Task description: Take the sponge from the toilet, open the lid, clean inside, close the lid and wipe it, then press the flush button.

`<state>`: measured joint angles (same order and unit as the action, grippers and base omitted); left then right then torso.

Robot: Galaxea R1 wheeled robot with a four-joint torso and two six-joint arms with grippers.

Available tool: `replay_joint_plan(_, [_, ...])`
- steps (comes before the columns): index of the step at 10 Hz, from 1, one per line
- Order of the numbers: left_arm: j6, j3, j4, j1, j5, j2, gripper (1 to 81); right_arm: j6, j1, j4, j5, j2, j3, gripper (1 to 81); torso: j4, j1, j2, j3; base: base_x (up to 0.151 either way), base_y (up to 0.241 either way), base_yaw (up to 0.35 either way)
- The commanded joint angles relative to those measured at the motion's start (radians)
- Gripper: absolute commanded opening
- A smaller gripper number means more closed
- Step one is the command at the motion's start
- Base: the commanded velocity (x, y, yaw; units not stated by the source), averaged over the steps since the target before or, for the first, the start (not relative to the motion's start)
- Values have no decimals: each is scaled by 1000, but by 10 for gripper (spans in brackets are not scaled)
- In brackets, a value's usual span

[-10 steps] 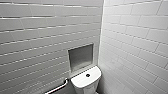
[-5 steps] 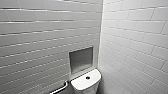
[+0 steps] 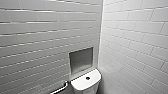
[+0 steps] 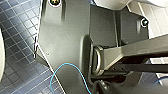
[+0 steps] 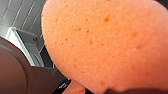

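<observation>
The white toilet [image 3: 86,83] shows in the head view as its tank top, low in the corner of two tiled walls. The small round dark flush button [image 3: 87,78] sits in the middle of the tank cover. The lid is hidden below that view's lower edge. The orange-red sponge [image 5: 107,45] looms very close to the right wrist camera, its porous face towards it, held in my right gripper. My left gripper is shut and holds nothing that I can see.
A grey recessed niche [image 3: 80,60] is set in the wall just above the tank. A metal grab bar [image 3: 60,88] runs along the wall left of the tank. Dark blue floor tiles [image 4: 17,30] lie under the left arm.
The whole head picture has shifted a little, so the tank sits slightly lower in it; the camera moved. The sponge stays held.
</observation>
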<state>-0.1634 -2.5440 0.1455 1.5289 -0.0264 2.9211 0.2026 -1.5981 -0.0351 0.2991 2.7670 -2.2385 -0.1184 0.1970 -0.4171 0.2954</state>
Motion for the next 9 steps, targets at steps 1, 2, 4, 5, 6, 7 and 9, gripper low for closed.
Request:
replay_joint_plan(1, [-10, -139, -15, -49, 69, 96, 10, 0, 26, -5, -55, 59, -105, 10, 0, 0, 0, 0, 0, 0, 0])
replay_joint_plan(2, [-11, -163, -15, -49, 71, 115, 10, 0, 25, -5, -55, 74, -137, 10, 0, 0, 0, 0, 0, 0, 0])
replay_joint_plan(4, [-10, -165, -14, -49, 108, 127, 10, -2, 23, -12, -77, 88, -157, 10, 0, 0, 0, 0, 0, 0, 0])
replay_joint_plan(5, [-10, -163, -14, -49, 112, 132, 10, -6, 22, -20, -83, 96, -159, 10, 0, 0, 0, 0, 0, 0, 0])
replay_joint_plan(6, [-7, -162, -14, -48, 112, 135, 10, -11, 11, -19, -83, 107, -165, 10, 0, 0, 0, 0, 0, 0, 0])
replay_joint_plan(7, [-5, -162, -14, -49, 112, 139, 10, -11, 9, -19, -84, 117, -179, 10, 0, 0, 0, 0, 0, 0, 0])
replay_joint_plan(9, [-4, -162, -12, -49, 112, 150, 10, -11, 6, -14, -84, 140, -216, 10, 0, 0, 0, 0, 0, 0, 0])
